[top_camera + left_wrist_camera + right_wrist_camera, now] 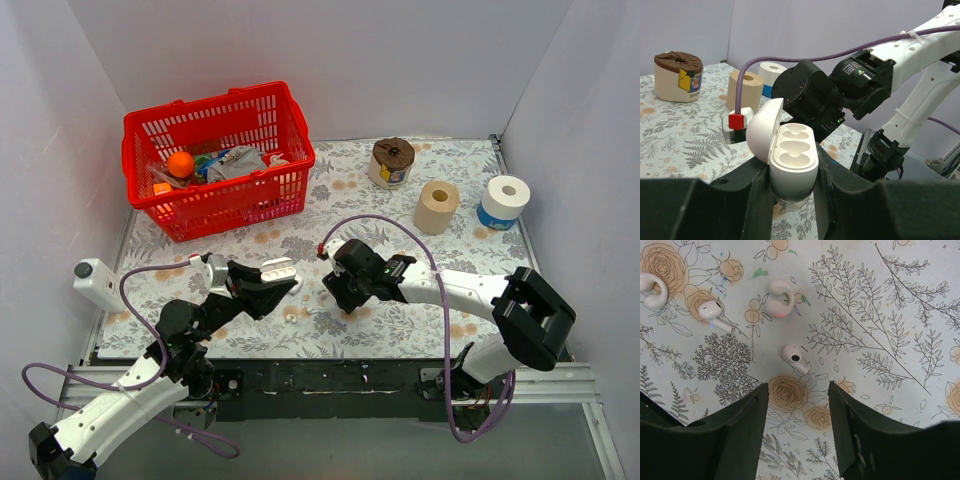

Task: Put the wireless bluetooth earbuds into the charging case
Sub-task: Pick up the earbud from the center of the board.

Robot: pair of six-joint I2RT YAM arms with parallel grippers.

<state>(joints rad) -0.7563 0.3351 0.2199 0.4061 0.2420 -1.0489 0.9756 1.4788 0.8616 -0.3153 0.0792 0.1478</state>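
Left tool [792, 177] tight around open charging case [791, 152]; right tool [799, 387] agape above earbud [794, 359]

The left hand [793, 175] hides the bottom of the charging case [792, 150]

Red basket [230, 200] at the far left of a flower-print table [340, 195]. Inside the basket, an orange ball [180, 164] on the left and a grey cloth [235, 160] mid-way; other bits too cluttered to tell. Right of the basket, a brown-capped roll [391, 162]; farther right and slightly nearer, a beige roll [437, 207]; farthest from the basket, a white roll [503, 202] with a blue band. Near-left of the basket, at the table's edge, a white block [97, 282] with a grey knob.
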